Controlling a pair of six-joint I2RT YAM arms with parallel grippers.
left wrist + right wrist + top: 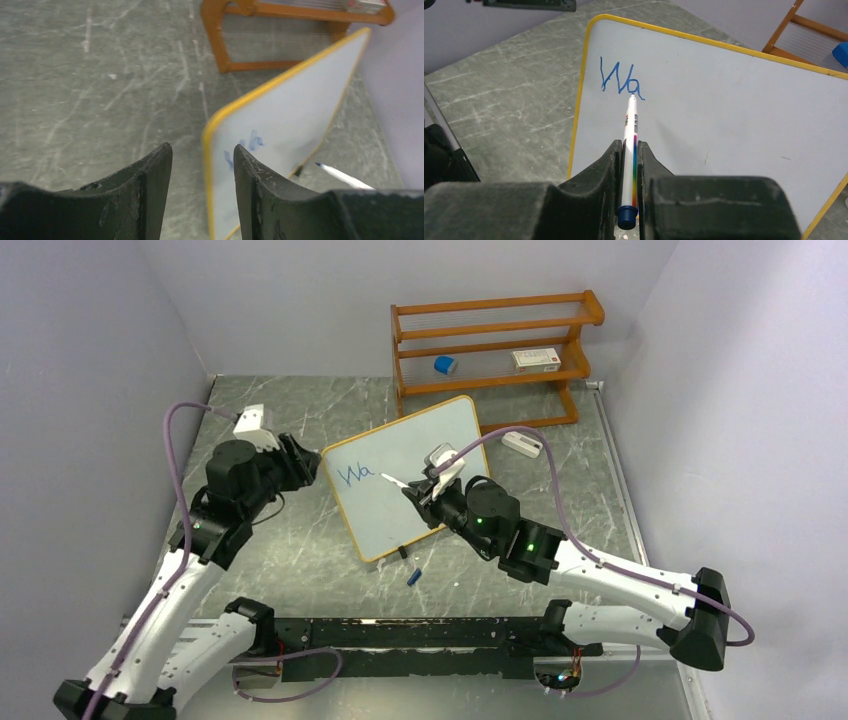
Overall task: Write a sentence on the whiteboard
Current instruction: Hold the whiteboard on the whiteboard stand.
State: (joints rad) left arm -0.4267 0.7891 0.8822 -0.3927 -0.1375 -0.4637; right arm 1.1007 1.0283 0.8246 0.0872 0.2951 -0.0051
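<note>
The whiteboard (pixel 410 475) lies tilted on the table, white with an orange-tan frame. The sentence (pixel 355 475) is only the blue letters "Wa" near its left corner, also seen in the right wrist view (pixel 620 80). My right gripper (pixel 418 490) is shut on a white marker (pixel 630 135) with a rainbow stripe. Its blue tip touches the board just under the "a". My left gripper (pixel 305 462) is open, its jaws straddling the board's left edge (pixel 207 150) without visibly gripping it.
An orange wooden shelf rack (pixel 495 350) stands behind the board, holding a blue object (pixel 444 364) and a white box (pixel 536 359). A white eraser-like block (pixel 522 443) lies right of the board. A blue marker cap (pixel 413 576) lies near the board's front corner.
</note>
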